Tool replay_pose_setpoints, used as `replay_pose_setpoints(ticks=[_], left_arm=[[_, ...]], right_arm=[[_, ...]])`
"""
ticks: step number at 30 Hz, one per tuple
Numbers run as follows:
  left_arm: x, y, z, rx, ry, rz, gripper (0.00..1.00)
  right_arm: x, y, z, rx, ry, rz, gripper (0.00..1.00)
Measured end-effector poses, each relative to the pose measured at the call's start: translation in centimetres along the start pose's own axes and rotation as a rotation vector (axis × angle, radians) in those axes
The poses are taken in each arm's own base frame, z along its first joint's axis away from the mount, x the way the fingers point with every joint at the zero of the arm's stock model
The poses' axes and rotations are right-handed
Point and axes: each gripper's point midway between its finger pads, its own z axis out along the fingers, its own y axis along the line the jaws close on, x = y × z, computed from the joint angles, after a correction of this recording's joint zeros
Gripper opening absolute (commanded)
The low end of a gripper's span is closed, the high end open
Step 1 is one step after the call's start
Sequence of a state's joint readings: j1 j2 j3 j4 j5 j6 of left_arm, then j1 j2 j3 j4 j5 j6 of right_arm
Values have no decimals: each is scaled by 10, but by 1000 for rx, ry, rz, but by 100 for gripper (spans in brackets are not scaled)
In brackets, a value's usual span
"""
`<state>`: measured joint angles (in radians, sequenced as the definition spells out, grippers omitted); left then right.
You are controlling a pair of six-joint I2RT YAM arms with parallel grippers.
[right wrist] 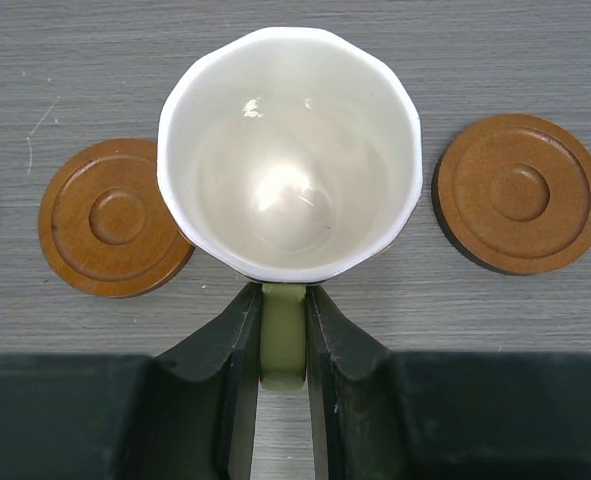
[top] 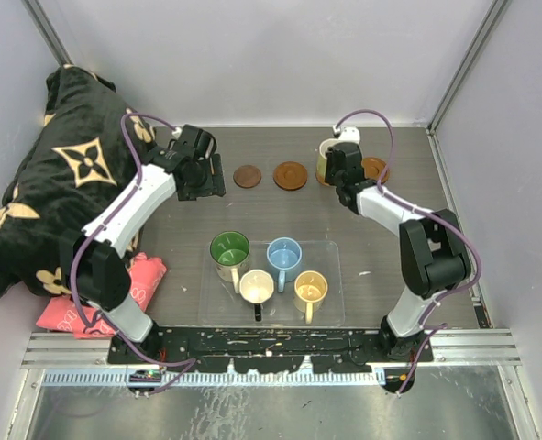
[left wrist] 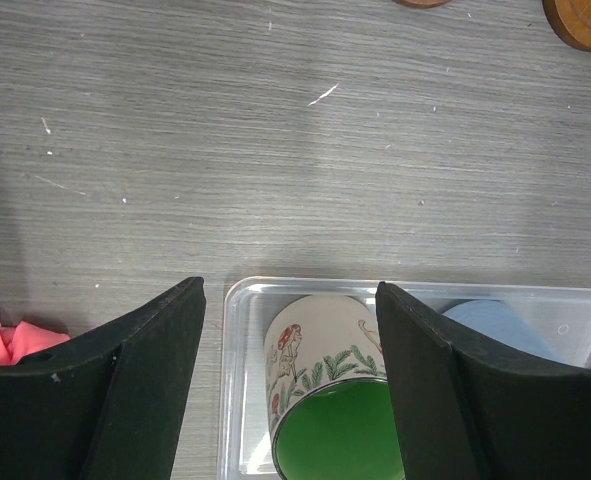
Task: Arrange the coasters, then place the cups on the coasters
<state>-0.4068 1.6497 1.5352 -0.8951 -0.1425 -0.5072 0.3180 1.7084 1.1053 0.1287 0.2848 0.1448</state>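
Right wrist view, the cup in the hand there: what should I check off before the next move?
1. Right hand shut on the cup by its handle: ok.
2. Cup upright, mouth up: ok.
3. Coaster beneath the cup: cannot tell, the cup hides that spot.
4. Bare coaster and second coaster flanking it, flat and free: ok.
5. Left hand open and empty: ok.
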Motion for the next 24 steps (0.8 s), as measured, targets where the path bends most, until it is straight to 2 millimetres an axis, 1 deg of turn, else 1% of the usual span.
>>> replay_pose_setpoints(ticks=[11,15,24], left_arm=[[-3,-2,0,3,-5,0,71],[-4,-2,2,1,-3,1,71],[-4,-3,4,-1,0,4,71]], right_arm=[[13,-8,14,20,31,-5,1],[13,-9,20,21,27,-2,1],[12,-9,25,17,23,1,0]])
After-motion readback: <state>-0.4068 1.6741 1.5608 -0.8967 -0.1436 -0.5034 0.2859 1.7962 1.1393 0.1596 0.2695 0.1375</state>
